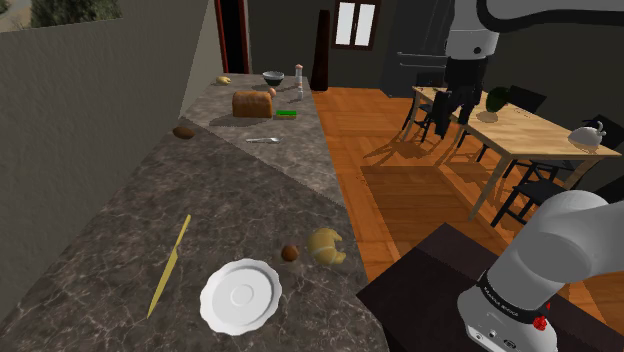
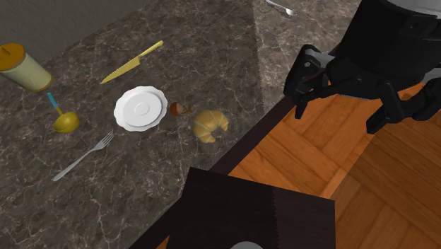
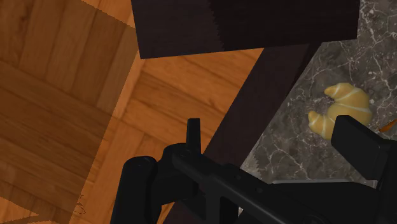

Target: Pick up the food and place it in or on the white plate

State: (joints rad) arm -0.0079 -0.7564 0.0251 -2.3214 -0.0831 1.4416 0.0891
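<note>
A golden croissant (image 1: 327,245) (image 2: 210,124) (image 3: 343,108) lies near the dark stone counter's edge. Between it and the plate rests a small brown food piece (image 1: 290,253) (image 2: 178,108). The white scalloped plate (image 1: 240,296) (image 2: 140,108) sits on the counter beside them, with nothing on it. My black gripper (image 1: 453,122) (image 2: 338,113) (image 3: 273,143) hangs high over the wooden floor, off the counter's edge and well away from the croissant. Its fingers stand apart and hold nothing.
A yellow knife (image 1: 168,268) (image 2: 131,62), a fork (image 2: 81,157), a yellow ladle (image 2: 65,120) and a cup (image 2: 22,67) lie around the plate. A bread loaf (image 1: 252,102) and a bowl (image 1: 273,77) stand at the counter's far end. A dining table (image 1: 530,125) with chairs fills the floor behind the gripper.
</note>
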